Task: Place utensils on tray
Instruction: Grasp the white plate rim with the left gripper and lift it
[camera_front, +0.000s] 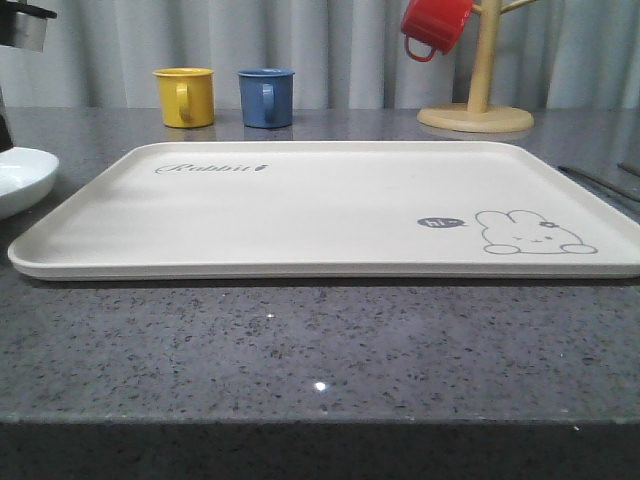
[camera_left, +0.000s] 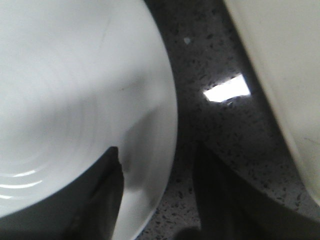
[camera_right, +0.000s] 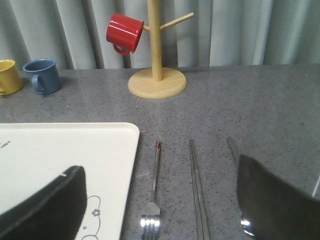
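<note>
- Grey curtains hang behind my speckled grey bench (camera_front: 300, 350).
- On the bench lies one big cream tray (camera_front: 300, 205) with a rabbit drawn on it. Nothing is on it yet.
- One white plate (camera_left: 70, 100) sits just beside the tray's left end.
- My left fingers (camera_left: 112, 200) sit either side of the plate's rim, apart. I cannot tell if they touch it.
- On the right of the tray lie one fork (camera_right: 152, 200), one pair of chopsticks (camera_right: 197, 190) and one spoon (camera_right: 235, 155), side by side, not touching.
- My right fingers (camera_right: 50, 205) are wide apart and hold nothing. They hang above the fork and chopsticks.
- I think the step is to grab the plate first. Next I must squeeze its rim, lift it and carry it over the tray.
- Far back stand one yellow mug (camera_front: 185, 96) and one blue mug (camera_front: 266, 96). One red mug (camera_front: 435, 25) hangs on a wooden stand (camera_front: 478, 100).
</note>
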